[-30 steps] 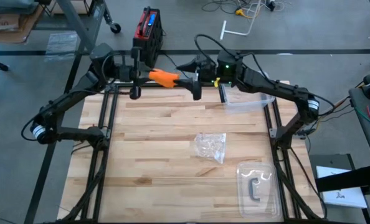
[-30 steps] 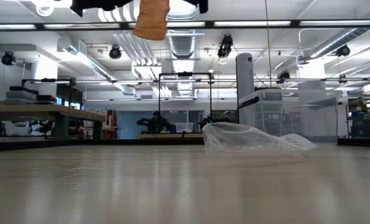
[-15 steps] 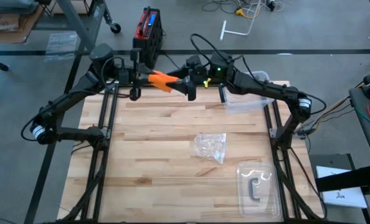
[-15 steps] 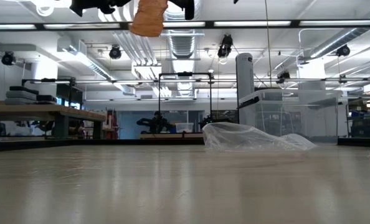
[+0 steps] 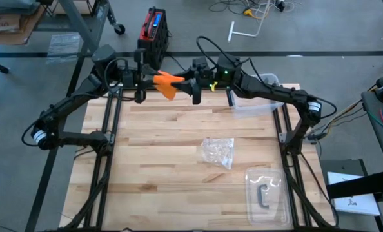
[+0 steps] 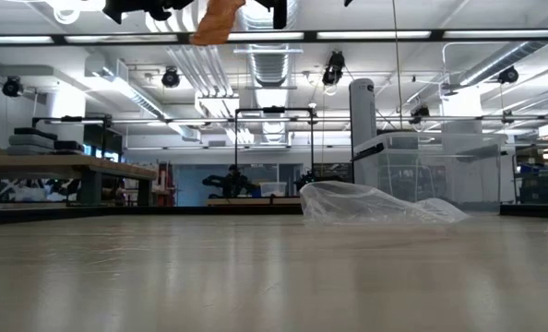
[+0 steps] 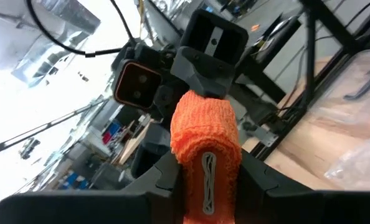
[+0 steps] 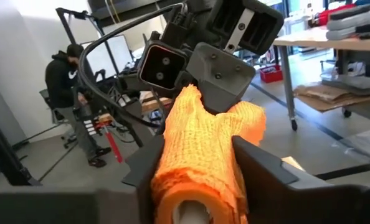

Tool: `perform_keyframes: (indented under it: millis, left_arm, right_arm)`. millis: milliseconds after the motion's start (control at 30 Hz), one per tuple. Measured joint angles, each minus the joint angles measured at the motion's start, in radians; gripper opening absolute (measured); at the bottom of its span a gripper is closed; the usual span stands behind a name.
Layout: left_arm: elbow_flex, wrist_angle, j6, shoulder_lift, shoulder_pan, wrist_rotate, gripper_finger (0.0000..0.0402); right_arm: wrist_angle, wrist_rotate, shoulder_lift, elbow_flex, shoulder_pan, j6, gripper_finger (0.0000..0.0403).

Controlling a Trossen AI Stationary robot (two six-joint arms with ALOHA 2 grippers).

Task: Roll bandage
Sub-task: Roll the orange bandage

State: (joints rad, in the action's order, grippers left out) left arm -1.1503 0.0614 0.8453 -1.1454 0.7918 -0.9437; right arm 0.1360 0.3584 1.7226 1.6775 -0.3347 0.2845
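1. Wooden slat table [image 5: 166,148] fills most of the high view, with grey floor all round it. Both arms are bunched up at the 12 o'clock edge, so the whole middle and the 6 o'clock half of the boards have loads of free room.

2. Left gripper [image 5: 147,78] sits up at about 11 o'clock, raised well off the boards, fingers clenched on the bandage [image 5: 166,82]. From its own wrist camera you can see the orange fabric [image 7: 205,149] wedged between the two dark fingers.

3. Right gripper [image 5: 190,84] faces it from just past 12 o'clock, right up against the other end of the bandage. In its wrist view the roll [image 8: 200,155] sits between the fingers with the fabric pressed against both sides, so it looks to be gripping it too.

4. So the bandage hangs in the air between the two grippers, over the far edge of the table, one loose corner drooping down. Low view only catches its bottom tip [image 6: 217,20] at the very top of the picture.

5. Other stuff on the table: crumpled clear wrapper [image 5: 218,152] roughly at centre, clear plastic tray [image 5: 266,193] down at 5 o'clock near the corner, and a clear plastic box at 1 o'clock by the right arm. All well apart from the grippers.

6. Person [image 8: 70,93] stands way off in the background of the right wrist view.
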Motion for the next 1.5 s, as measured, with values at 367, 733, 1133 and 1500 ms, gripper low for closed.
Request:
perform_keyframes:
  millis: [367,733,1133,1500]
  left_arm:
    - [0.000,-0.010,-0.257,0.025,0.015,0.064,0.0157]
    - [0.001,-0.034,-0.714,0.067,0.041,0.149,0.0292]
    - [0.001,0.003,-0.522,0.034,0.035,0.162,0.0349]
    - [0.001,-0.006,-0.567,-0.027,-0.017,0.028,0.0353]
  right_arm:
    - [-0.003,-0.003,-0.014,0.000,0.000,-0.108,0.0110]
    - [-0.094,-0.279,-0.080,0.000,0.026,-0.505,0.0104]
    - [-0.237,-0.090,-0.117,-0.001,0.030,-0.406,0.0098]
    - [-0.320,-0.159,-0.118,-0.003,0.032,-0.606,0.0097]
